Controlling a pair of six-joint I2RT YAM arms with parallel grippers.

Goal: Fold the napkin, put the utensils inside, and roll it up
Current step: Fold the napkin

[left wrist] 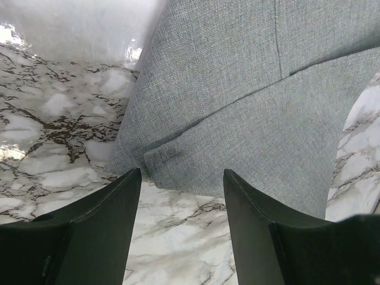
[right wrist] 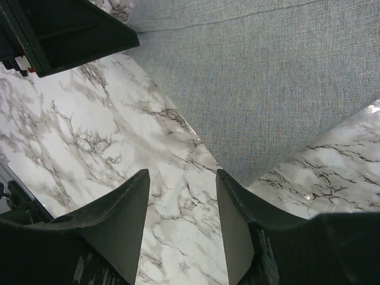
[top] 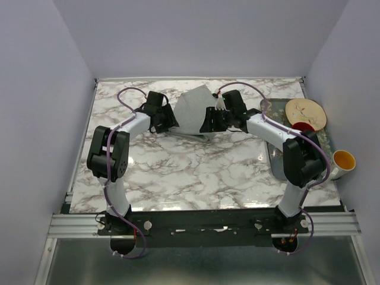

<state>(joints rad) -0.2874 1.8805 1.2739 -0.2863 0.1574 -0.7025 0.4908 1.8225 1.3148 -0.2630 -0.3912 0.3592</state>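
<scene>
Lying folded, napkin just ahead of left gripper, right gripper — both with jaws apart.

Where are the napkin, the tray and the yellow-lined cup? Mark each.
napkin [top: 193, 110], top view, middle of the cloth.
tray [top: 275, 165], top view, near-left rim.
yellow-lined cup [top: 345, 160], top view, its open mouth.

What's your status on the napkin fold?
Left pincer open, right pincer open, both empty, just short of napkin corners. Napkin on table, layers overlapped, not held. Tray off right, apart from napkin.
</scene>
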